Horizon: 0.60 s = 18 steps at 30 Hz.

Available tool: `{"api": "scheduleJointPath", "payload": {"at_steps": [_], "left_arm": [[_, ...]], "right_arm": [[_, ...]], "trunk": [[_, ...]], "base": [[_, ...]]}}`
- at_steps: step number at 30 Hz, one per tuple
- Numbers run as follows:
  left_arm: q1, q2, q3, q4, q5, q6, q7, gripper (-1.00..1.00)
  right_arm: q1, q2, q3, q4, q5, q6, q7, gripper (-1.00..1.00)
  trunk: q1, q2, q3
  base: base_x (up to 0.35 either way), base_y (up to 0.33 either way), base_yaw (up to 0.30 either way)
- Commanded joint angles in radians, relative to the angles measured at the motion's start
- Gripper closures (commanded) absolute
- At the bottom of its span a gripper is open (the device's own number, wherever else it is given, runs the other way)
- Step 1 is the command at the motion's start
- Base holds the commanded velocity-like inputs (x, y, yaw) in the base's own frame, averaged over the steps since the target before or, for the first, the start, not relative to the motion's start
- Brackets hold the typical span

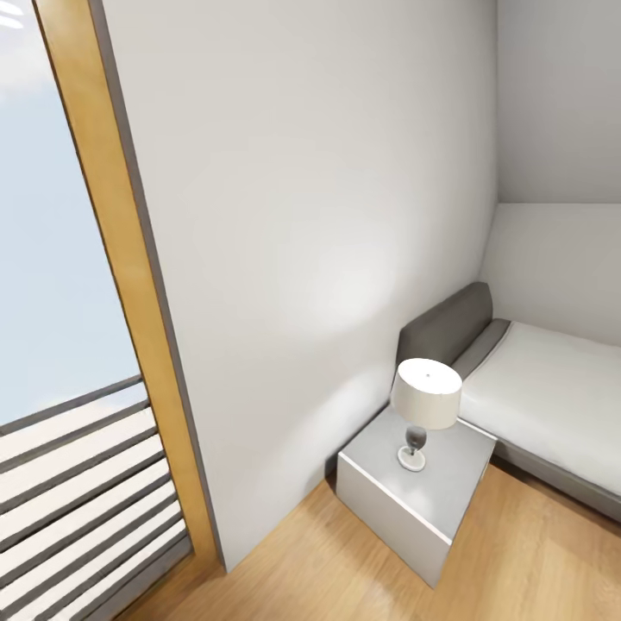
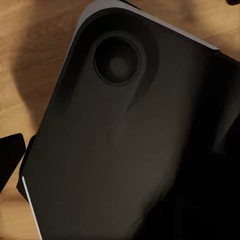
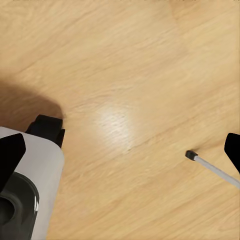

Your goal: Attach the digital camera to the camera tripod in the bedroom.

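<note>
Through the head camera I look down into a corner of the bedroom [image 1: 345, 216], a room with white walls and a light wood floor [image 1: 535, 569]. Nearest me on that floor stands a low grey bedside cube [image 1: 405, 500], set against the wall. A small table lamp [image 1: 425, 405] with a cream drum shade sits near the middle of the cube's top. Just beyond the cube, touching its far edge, is a low bed [image 1: 552, 397] with a white mattress and a grey headboard [image 1: 444, 328] against the wall. To my left a tall window with a wooden frame [image 1: 121, 259] shows pale sky, with grey horizontal slats [image 1: 78, 500] across its lower part.

In my right wrist camera I see wood floor close below. The two black fingertips [image 3: 11, 152] of the right gripper [image 3: 122, 150] sit at opposite edges of the picture, spread wide apart with nothing between them. A thin silver leg ending in a black foot [image 3: 191, 154] rests on the floor near one fingertip; it looks like one leg of the camera tripod [image 3: 215, 170]. A white and black part of the robot's body [image 3: 30, 190] is also in that picture.

My left wrist camera faces a large dark panel [image 2: 130, 140] of the robot, with floor at the edges. One black fingertip [image 2: 10, 157] shows; I cannot tell whether that gripper is spread or closed.
</note>
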Motion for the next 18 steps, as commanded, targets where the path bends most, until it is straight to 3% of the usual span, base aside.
{"api": "scheduleJointPath", "payload": {"at_steps": [1,18], "left_arm": [[0.001,0.0,0.004,-0.002,0.004,-0.001,0.0,-1.0],[0.001,0.0,0.004,-0.002,0.004,-0.001,0.0,-1.0]], "right_arm": [[-0.001,0.0,0.003,0.001,0.004,0.002,0.003,-1.0],[-0.001,0.0,0.003,0.001,0.004,-0.003,0.002,-1.0]], "trunk": [[0.0,0.0,-0.001],[0.0,0.0,-0.001]], "base": [[0.0,0.029,0.0],[0.0,0.031,0.0]]}}
